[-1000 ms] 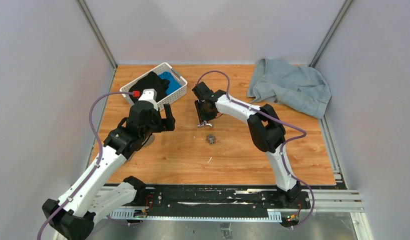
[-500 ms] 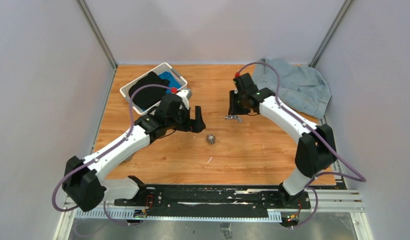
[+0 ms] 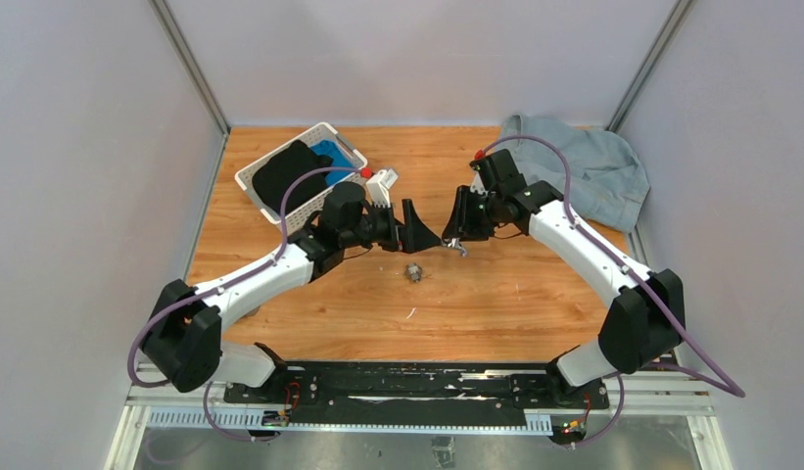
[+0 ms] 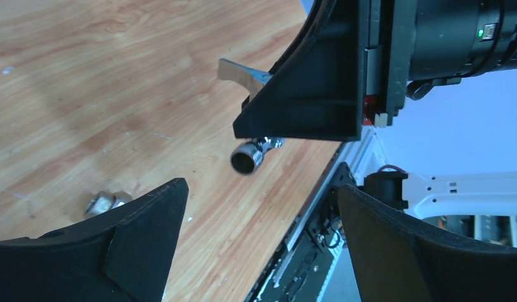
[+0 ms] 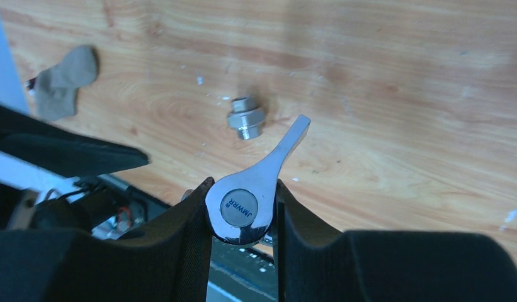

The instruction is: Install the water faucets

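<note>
Above the wooden table (image 3: 535, 304), the left gripper (image 3: 429, 238) hangs empty with its fingers spread wide, at 9 o'clock of the right gripper (image 3: 458, 233). The right gripper's 2 fingers clamp the shiny tap (image 5: 243, 207), lifted off the table. The grey nut (image 3: 414, 271) lies loose at 7 o'clock of the tap.

Tap (image 5: 246, 204) body hidden btwn R jaws, nut (image 4: 101, 202) maybe half behind L jaws, blurry
</note>
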{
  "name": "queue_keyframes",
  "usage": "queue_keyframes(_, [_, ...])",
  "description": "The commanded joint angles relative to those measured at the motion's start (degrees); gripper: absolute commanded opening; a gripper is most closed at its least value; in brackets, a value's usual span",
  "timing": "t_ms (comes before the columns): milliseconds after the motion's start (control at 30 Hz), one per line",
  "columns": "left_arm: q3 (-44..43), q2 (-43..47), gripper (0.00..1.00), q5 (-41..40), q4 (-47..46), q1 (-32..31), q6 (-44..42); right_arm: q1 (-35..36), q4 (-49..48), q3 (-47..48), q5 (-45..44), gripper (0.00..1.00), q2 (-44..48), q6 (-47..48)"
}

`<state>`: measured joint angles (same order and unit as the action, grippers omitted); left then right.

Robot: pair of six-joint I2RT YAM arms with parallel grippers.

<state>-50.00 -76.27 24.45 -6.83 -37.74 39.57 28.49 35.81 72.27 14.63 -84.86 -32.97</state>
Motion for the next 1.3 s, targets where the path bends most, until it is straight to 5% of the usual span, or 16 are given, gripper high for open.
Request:
queue_keyframes(0, [0.4, -2.43, 0.91, 6.18, -6.15, -0.34, 3.36, 0.17, 0.17, 0.7, 9.34, 0.0, -0.3, -3.57])
queue_keyframes(533, [0.78, -4.81, 0.6, 8.42, -6.18, -0.41, 4.29, 0.17, -4.21, -0.95, 16.9, 0.0, -1.5, -6.66])
queue_keyframes(667, [0.5, -5.07, 0.41, 8.22, -6.18, -0.41, 4.69, 0.16, -4.73, -1.0, 17.83, 0.0, -1.8, -6.85])
queue_keyframes(800, [-0.23, -5.26, 0.02, 8.08, -6.26, -0.41, 5.02, -0.03, -4.74, -1.37, 17.56, 0.0, -1.58, -6.68])
queue_keyframes(867, [-0.65, -5.41, 0.0, 8.54, -6.27, -0.43, 5.21, -0.46, -4.86, -2.02, 17.94, 0.0, -1.26, -6.15])
queue_keyframes(1067, [-0.24, -4.11, 0.0, 11.16, -8.18, -0.25, 5.46, -3.5, -14.19, -8.06, 26.8, 0.59, 3.94, -2.64])
queue_keyframes(1267, [3.3, -1.85, 0.0, 14.2, -16.73, 0.68, 11.13, -9.59, -28.29, -16.35, 36.89, 0.9, 10.58, -4.38])
